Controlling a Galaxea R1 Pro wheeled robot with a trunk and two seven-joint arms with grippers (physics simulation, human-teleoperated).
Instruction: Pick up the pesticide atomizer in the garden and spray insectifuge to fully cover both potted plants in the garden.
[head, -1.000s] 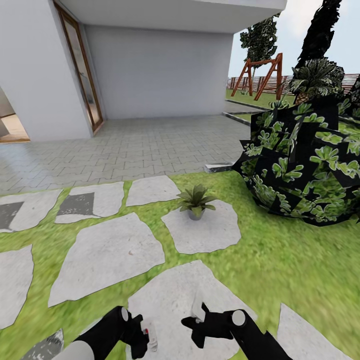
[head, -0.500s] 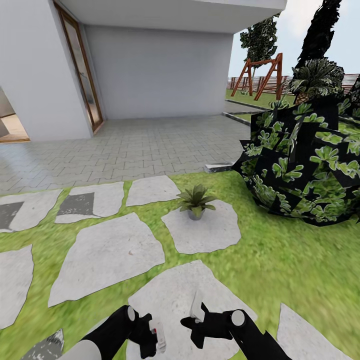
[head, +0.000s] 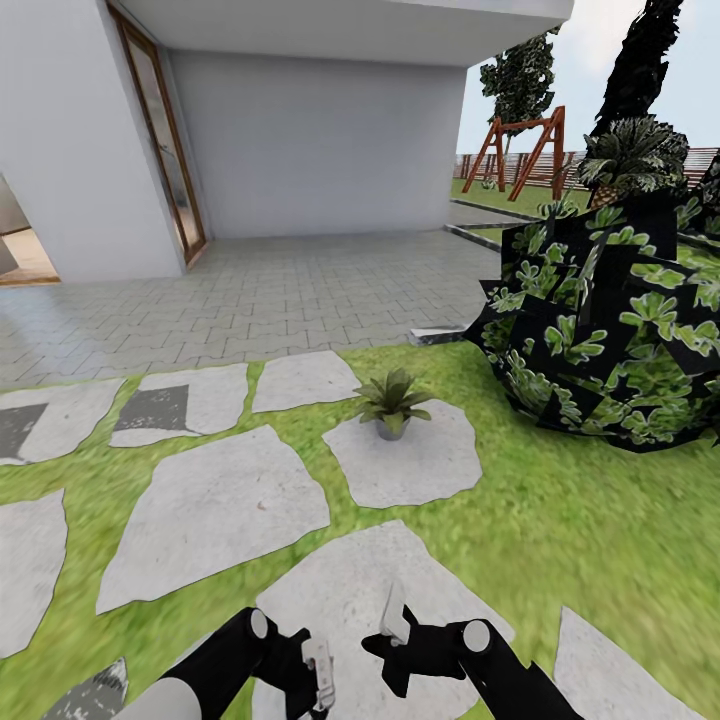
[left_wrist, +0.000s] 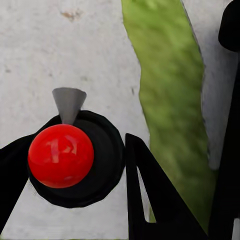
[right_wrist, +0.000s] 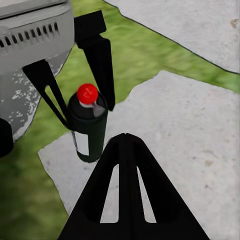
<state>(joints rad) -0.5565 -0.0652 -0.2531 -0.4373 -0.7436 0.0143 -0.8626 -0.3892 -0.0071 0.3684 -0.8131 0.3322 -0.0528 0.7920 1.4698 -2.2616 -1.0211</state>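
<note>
The pesticide atomizer (right_wrist: 89, 131), a dark bottle with a red top and a grey nozzle, stands upright between the fingers of my left gripper (right_wrist: 87, 112), which is shut on it. In the left wrist view its red top (left_wrist: 61, 155) sits between the black fingers (left_wrist: 145, 195). In the head view my left gripper (head: 310, 682) holds the atomizer (head: 322, 672) low over a stepping stone, close to my right gripper (head: 392, 628). My right gripper (right_wrist: 125, 139) is shut and empty, pointing at the bottle. One potted plant (head: 391, 402) stands on a stepping stone ahead.
A big black-backed leafy bush (head: 610, 340) fills the right side. Grey stepping stones (head: 215, 505) cross the lawn (head: 560, 530). Beyond them lie a paved terrace (head: 270, 290) and the white house wall (head: 320, 140) with a wooden-framed door (head: 165, 140). A wooden swing frame (head: 520, 140) stands far back.
My left gripper has carried the atomizer to the right, closer to my right gripper. The right arm, the plant and the camera have stayed put.
</note>
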